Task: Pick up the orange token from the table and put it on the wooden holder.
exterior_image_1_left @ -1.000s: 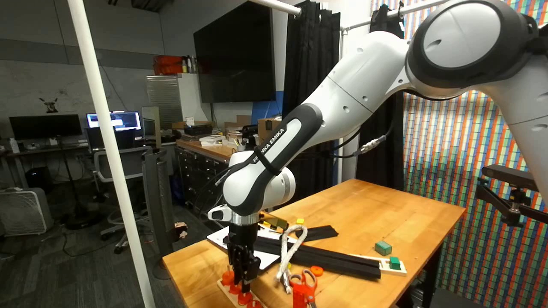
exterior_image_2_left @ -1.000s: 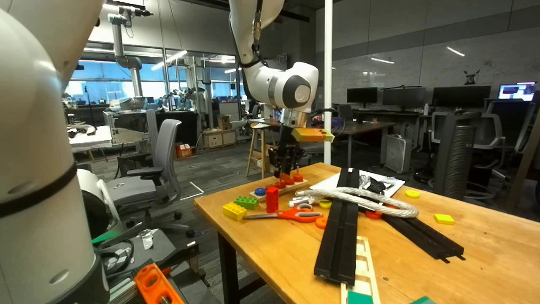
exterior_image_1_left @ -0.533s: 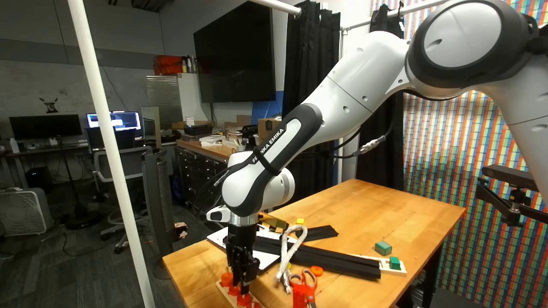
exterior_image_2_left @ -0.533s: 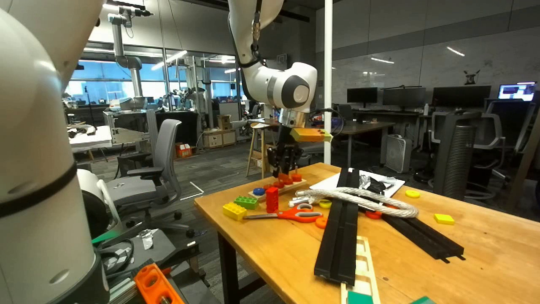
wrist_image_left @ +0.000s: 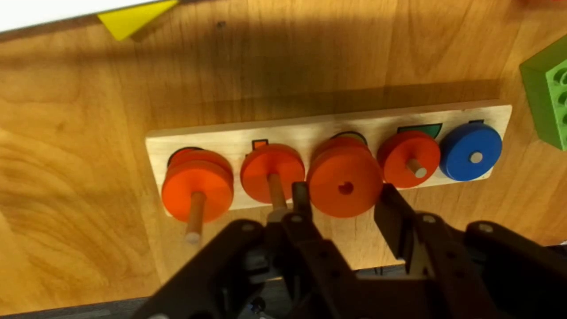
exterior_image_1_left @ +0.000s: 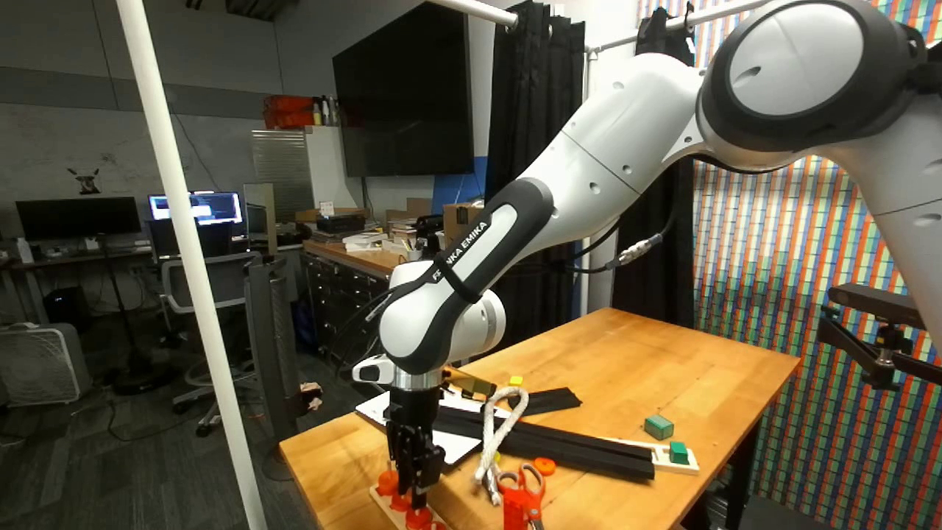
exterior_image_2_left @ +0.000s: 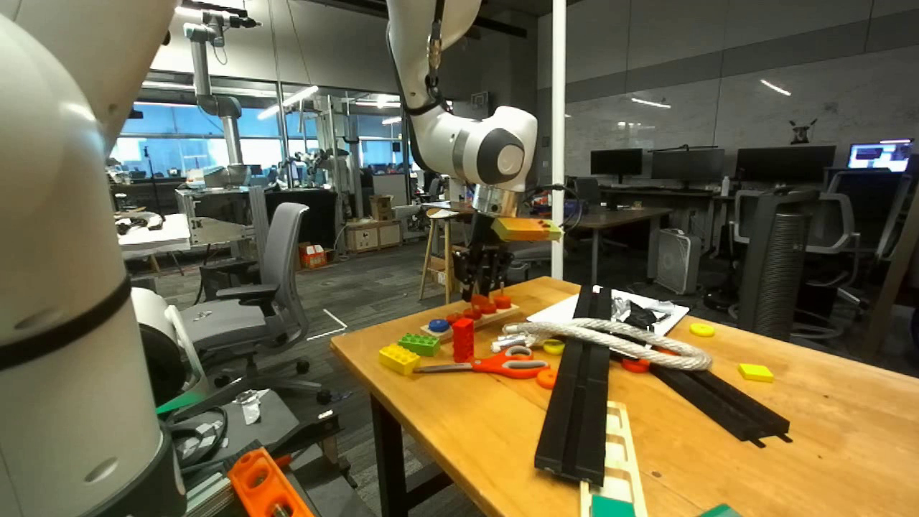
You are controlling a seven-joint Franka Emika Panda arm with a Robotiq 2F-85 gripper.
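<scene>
orange token (wrist_image_left: 345,166), and i have it clamped: my pincer (wrist_image_left: 343,195) is closed in from both sides, its tips only as far apart as the token is wide. in the wrist view it is over the middle of the wooden holder (wrist_image_left: 305,135), though whether it is threaded on anything i can't tell. two pegs (wrist_image_left: 196,217) with orange discs (wrist_image_left: 212,177) stand to one side of it, another orange disc (wrist_image_left: 401,157) and a blue disc (wrist_image_left: 465,153) to the other. scissors (exterior_image_2_left: 493,366) lie on the worktop (exterior_image_2_left: 459,409) near a white rope (exterior_image_2_left: 553,330).
</scene>
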